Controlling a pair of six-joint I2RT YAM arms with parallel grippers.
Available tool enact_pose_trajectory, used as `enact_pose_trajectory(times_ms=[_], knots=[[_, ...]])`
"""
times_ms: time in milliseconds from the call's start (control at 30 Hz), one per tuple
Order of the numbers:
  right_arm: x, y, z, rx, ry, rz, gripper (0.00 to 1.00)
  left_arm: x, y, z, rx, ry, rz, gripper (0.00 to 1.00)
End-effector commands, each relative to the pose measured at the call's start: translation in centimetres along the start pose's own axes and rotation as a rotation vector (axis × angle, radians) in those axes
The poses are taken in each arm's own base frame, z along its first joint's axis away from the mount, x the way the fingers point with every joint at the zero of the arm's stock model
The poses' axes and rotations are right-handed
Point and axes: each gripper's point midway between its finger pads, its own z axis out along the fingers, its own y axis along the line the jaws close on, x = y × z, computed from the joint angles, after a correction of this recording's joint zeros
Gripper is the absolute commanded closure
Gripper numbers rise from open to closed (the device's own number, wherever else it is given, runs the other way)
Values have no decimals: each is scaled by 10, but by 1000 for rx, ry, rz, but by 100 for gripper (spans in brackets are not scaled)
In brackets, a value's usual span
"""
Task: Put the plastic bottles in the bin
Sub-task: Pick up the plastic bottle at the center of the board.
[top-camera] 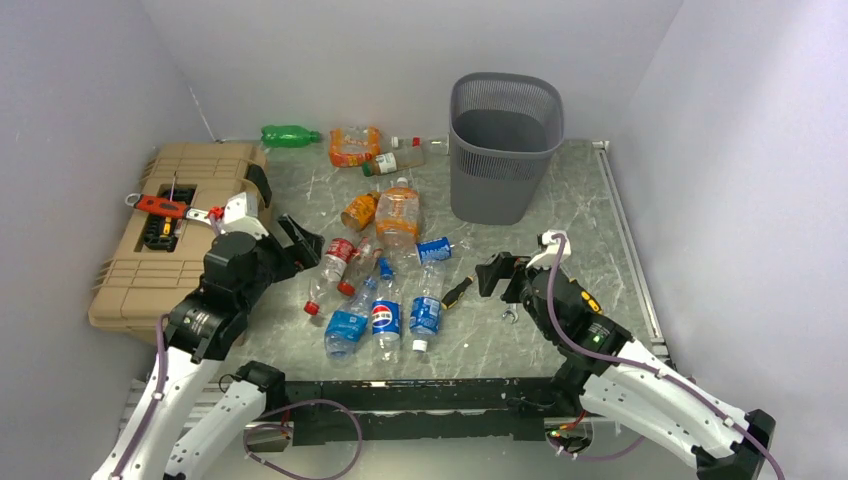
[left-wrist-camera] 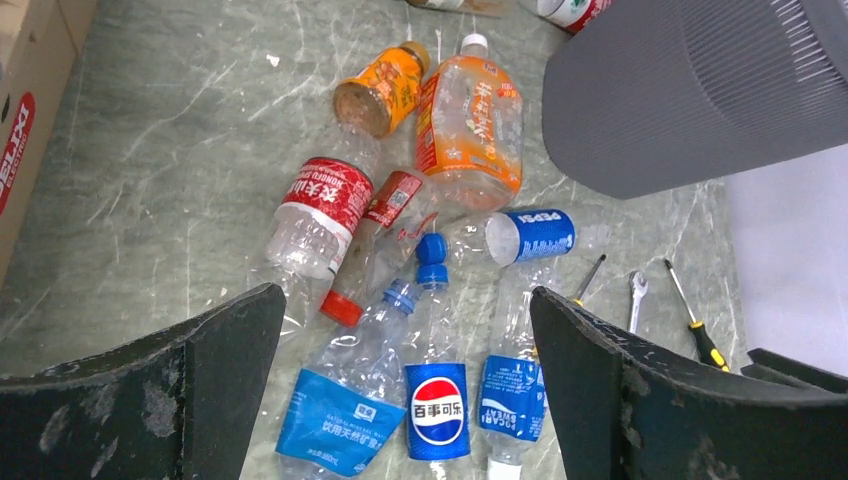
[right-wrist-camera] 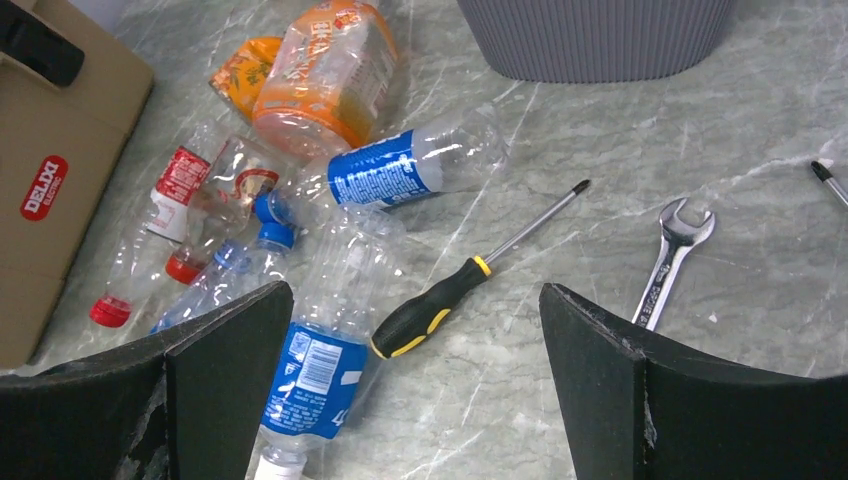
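Plastic bottles (top-camera: 385, 300) all ungrasped between wide, empty left gripper (top-camera: 300, 240) and right gripper (top-camera: 495, 272); next, probably reach, pinch one.

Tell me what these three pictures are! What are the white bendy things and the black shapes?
The white things are two robot arms. One picture looks down from above. The other two come from cameras on the wrists, so the black shapes are each arm's own fingers. The left claw and right claw are both open and hold nothing. On the table lie empty plastic bottles, a screwdriver and a wrench. A grey bin stands behind them, and a tan toolbox sits at the left.
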Motion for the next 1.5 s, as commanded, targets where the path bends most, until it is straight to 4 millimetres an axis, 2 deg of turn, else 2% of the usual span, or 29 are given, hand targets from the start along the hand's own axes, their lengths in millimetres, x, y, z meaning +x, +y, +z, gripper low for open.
enact_pose_trajectory(times_ms=[0,167,233,400,600,767,900,1100,1233,1467], knots=[[-23,14,-6,-46,-36,-18,0,-13,-7,-8,39,-49,33,1],[-15,13,-4,-28,24,-78,0,4,-32,-22,301,-56,278,1],[-11,12,-1,-13,52,-97,1,6,-35,-27,335,-61,309,1],[7,14,8,-1,124,-106,4,13,-23,-14,257,8,328,1],[51,17,18,-11,238,-33,7,28,-5,6,140,124,331,1],[83,20,29,-17,308,24,11,36,-4,13,135,167,333,1],[101,37,42,-55,360,71,13,43,-8,16,161,206,340,5],[103,65,53,-106,372,92,6,46,-8,18,163,219,340,5],[109,78,58,-125,398,112,5,48,-12,17,187,222,339,2],[104,81,79,-49,390,83,8,49,-13,16,199,230,336,1]])
